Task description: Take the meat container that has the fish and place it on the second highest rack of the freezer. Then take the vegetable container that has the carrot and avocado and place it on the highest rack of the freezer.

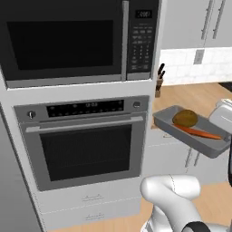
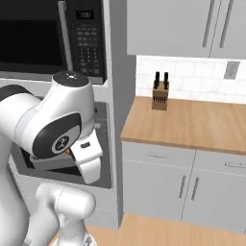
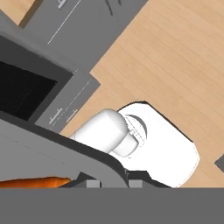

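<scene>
Holding vegetable container [image 1: 199,136] aloft w/ gripper [image 3: 114,183] (carrot [image 1: 198,132] inside).

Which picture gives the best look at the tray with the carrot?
The left base view: the whole vegetable container shows, carrot and avocado inside. The hand view catches its rim and the carrot's tip; the right base view shows a sliver behind the arm.

The arm [image 2: 53,125] is glossy white, built of fat rounded links like bent pipe. At the big joint at nine o'clock in the right base view a dark grey ring circles a white cap with a small black mark. A flat round cap tops that link. In the left base view, a dark band [image 1: 197,226] shows at five o'clock.
</scene>
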Motion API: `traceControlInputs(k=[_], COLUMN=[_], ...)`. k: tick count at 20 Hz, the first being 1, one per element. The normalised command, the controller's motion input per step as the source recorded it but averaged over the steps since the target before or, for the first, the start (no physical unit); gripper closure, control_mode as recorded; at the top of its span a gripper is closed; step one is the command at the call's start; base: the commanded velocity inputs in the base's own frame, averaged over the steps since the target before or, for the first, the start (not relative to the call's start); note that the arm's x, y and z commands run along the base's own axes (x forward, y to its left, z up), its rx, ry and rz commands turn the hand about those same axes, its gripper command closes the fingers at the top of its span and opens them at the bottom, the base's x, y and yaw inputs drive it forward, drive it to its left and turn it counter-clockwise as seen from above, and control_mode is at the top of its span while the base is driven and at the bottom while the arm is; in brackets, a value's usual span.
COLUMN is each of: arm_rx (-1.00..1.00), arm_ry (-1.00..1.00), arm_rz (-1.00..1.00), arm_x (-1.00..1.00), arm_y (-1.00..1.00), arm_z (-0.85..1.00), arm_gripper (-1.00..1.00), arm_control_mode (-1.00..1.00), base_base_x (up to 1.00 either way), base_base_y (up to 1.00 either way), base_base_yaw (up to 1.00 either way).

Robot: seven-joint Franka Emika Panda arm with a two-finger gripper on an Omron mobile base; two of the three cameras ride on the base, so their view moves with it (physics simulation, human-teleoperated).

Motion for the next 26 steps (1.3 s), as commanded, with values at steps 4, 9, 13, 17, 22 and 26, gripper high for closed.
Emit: traceControlInputs(k=[4, 9, 13, 17, 22, 26], arm_rx=[0.0, 0.0, 0.0, 0.0, 0.0, 0.0], arm_ry=[0.0, 0.0, 0.0, 0.0, 0.0, 0.0], arm_rz=[0.0, 0.0, 0.0, 0.0, 0.0, 0.0], arm_x=[0.0, 0.0, 0.0, 0.0, 0.0, 0.0], arm_y=[0.0, 0.0, 0.0, 0.0, 0.0, 0.0], arm_z=[0.0, 0.0, 0.0, 0.0, 0.0, 0.0], arm_gripper=[1.0, 1.0, 1.0, 1.0, 1.0, 1.0], arm_control_mode=[1.0, 1.0, 1.0, 1.0, 1.0, 1.0], base_base_x=[-0.28, -0.29, -0.28, -0.2, -0.06, 0.0], base_base_y=[1.0, 1.0, 1.0, 1.0, 1.0, 1.0], base_base_yaw=[-0.08, -0.06, 0.0, 0.0, 0.0, 0.0])
